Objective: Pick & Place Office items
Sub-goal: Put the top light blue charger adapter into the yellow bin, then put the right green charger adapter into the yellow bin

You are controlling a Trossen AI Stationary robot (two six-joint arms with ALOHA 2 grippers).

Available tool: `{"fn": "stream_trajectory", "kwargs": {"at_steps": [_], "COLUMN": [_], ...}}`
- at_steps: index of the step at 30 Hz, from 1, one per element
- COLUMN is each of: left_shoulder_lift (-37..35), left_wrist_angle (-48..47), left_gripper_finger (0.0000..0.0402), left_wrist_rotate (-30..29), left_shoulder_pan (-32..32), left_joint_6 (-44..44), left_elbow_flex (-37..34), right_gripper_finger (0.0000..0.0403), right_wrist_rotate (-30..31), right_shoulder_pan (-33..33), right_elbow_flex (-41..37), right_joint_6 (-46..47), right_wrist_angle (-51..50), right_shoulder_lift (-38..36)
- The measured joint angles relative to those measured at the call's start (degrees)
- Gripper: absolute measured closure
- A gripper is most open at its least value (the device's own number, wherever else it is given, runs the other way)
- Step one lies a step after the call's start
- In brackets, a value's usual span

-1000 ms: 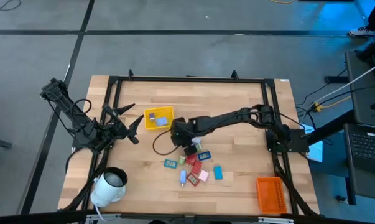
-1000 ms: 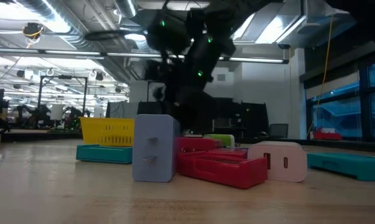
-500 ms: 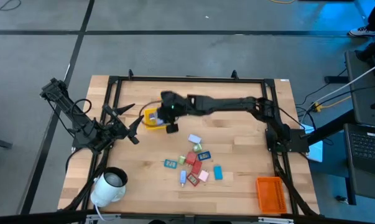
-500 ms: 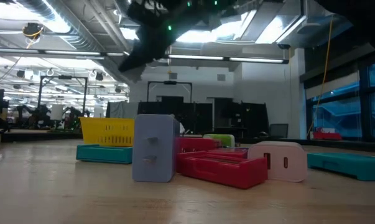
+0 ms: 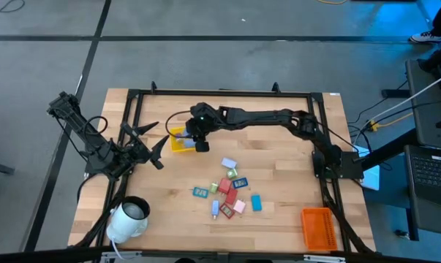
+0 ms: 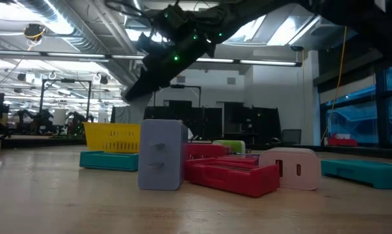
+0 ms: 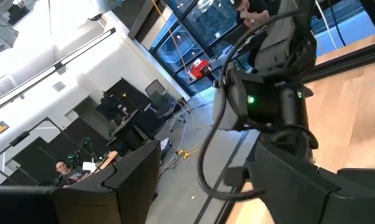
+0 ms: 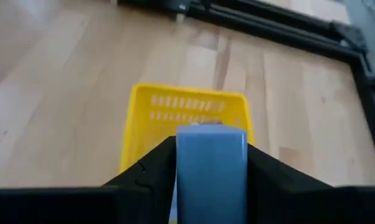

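Over yellow tray (image 8: 187,106), blue item (image 8: 210,168) lengthwise btwn fingers.

A dark arm (image 7: 280,93) with a green light (image 7: 251,99) lit on it is seen close up, a black cable (image 7: 212,149) looped beside it. Wooden worktop (image 7: 355,106) is shown behind, and a room with desks and windows beyond.
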Motion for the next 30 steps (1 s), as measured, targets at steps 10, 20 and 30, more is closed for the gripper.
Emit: {"fn": "stream_trajectory", "kwargs": {"at_steps": [10, 20, 30], "left_shoulder_lift": [0.02, 0.02, -0.11], "left_wrist_angle": [-0.43, -0.5, 3.44], "left_gripper_finger": [0.0141, 0.0141, 0.0141], "left_wrist_rotate": [0.0, 0.02, 0.02], "left_shoulder_pan": [-0.02, -0.02, -0.62], "left_joint_6": [0.2, 0.2, 0.0], "left_elbow_flex": [0.0, 0.0, -4.76], "right_gripper_finger": [0.0253, 0.0253, 0.0252], "right_wrist_rotate": [0.0, 5.12, 3.85], "right_shoulder_pan": [-0.13, 2.54, 11.82], "right_elbow_flex": [0.09, 0.09, 0.09], "right_joint_6": [0.05, -1.6, 7.02], "right_wrist_angle": [-0.51, -9.92, -40.1], "right_shoulder_lift": [0.26, -3.44, -6.24]}}
